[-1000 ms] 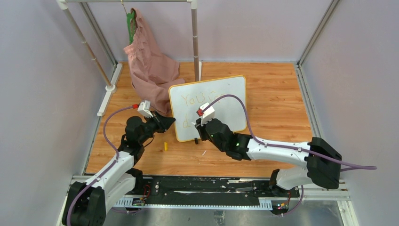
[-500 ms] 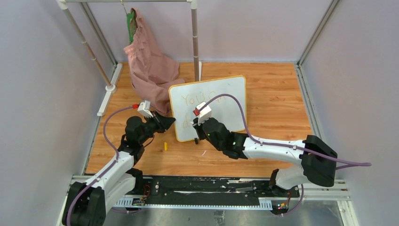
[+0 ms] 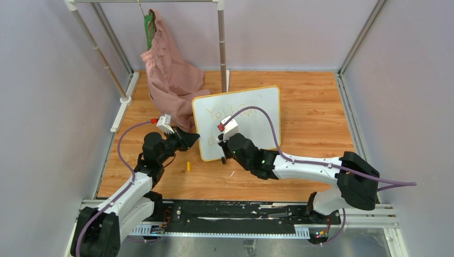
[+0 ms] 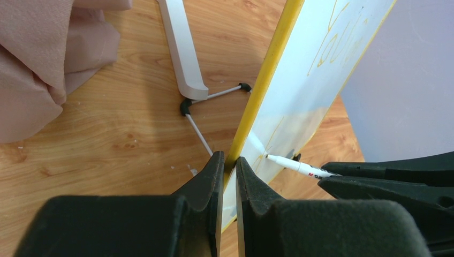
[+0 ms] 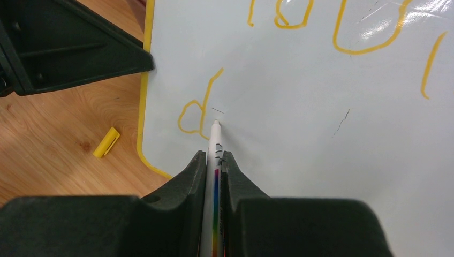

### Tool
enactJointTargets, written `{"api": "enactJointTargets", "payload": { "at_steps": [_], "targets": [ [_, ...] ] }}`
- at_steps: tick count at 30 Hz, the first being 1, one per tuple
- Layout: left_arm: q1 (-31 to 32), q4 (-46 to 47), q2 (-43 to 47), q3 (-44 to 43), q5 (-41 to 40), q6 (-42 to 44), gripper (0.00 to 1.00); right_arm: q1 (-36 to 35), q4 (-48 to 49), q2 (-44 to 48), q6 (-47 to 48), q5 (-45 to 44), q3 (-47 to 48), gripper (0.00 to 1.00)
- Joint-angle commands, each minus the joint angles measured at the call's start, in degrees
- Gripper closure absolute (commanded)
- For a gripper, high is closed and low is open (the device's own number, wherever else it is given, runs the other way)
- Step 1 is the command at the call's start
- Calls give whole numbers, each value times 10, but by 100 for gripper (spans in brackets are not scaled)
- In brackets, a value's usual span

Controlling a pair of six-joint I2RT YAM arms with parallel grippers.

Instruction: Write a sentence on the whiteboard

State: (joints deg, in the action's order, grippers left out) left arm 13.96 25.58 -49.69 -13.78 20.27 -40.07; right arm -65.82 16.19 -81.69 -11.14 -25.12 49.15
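A pink garment [image 3: 171, 75] hangs from a green hanger [image 3: 148, 30]; a yellow cap [image 3: 188, 166] lies on the wooden surface [image 3: 316, 112].

From above, the right gripper [image 3: 225, 150] hides the lower line of the sentence [image 3: 227, 111], its upper strokes too faint to read; the right wrist view crops the top letters.

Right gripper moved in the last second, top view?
Yes. The right gripper, with the marker, has shifted left across the whiteboard toward its left edge; the board itself has not moved.
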Motion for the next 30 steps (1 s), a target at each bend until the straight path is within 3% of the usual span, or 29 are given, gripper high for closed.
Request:
{"api": "enactJointTargets", "payload": {
  "at_steps": [1, 21, 30],
  "targets": [
    [2, 29, 9, 0, -2, -7, 100, 6, -3, -8, -7, -8, 9, 100],
    [2, 28, 7, 1, -1, -6, 100, 21, -43, 25, -14, -26, -30, 100],
    [5, 28, 6, 0, -1, -5, 100, 39, -43, 23, 6, -19, -1, 100]
  ]
}}
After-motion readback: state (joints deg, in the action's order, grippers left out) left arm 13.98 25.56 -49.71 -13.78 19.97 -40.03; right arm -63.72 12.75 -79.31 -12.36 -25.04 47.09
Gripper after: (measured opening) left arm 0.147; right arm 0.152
